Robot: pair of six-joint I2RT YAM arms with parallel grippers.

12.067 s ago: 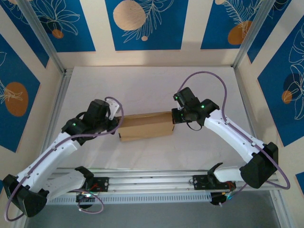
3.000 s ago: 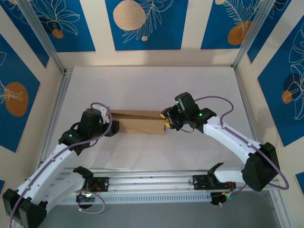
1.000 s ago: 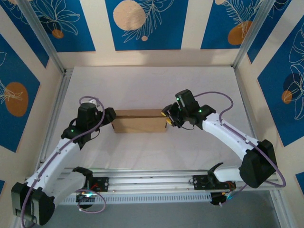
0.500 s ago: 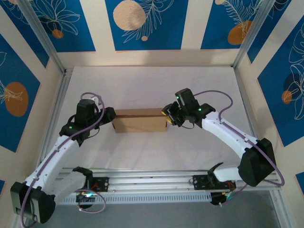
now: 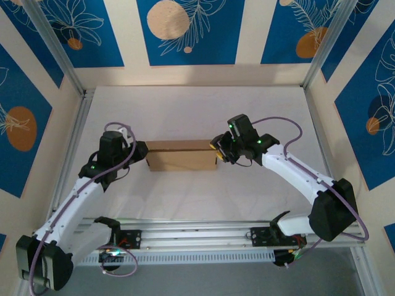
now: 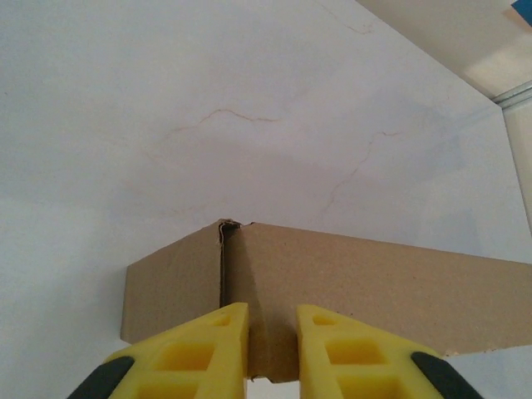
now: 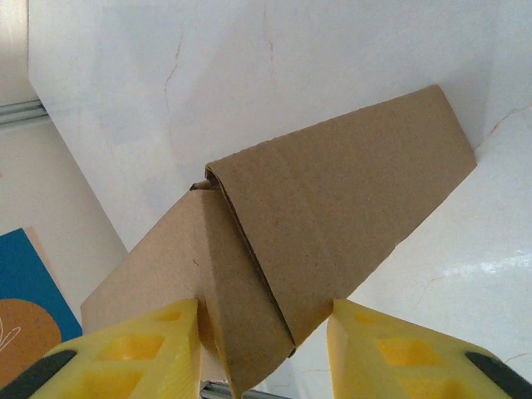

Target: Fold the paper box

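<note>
The paper box [image 5: 182, 156] is a brown cardboard mailer folded into a long shallow shape, lying across the middle of the white table. My left gripper [image 5: 144, 154] is at its left end. In the left wrist view the yellow fingers [image 6: 208, 341] stand close together with a corner of the paper box [image 6: 374, 283] pinched between them, beside a vertical seam. My right gripper [image 5: 217, 150] is at the right end. Its wider-set jaws [image 7: 264, 309] press both sides of the paper box [image 7: 349, 183], where overlapping flaps meet.
An aluminium rail [image 5: 197, 234] carrying the arm bases runs along the near edge. Metal frame posts [image 5: 74, 80] and blue-patterned walls close in the left, right and far sides. White table surface [image 5: 197, 111] lies behind the box.
My left gripper's fingers have closed in on the box's left end. The right gripper and the box have hardly moved over the last second.
</note>
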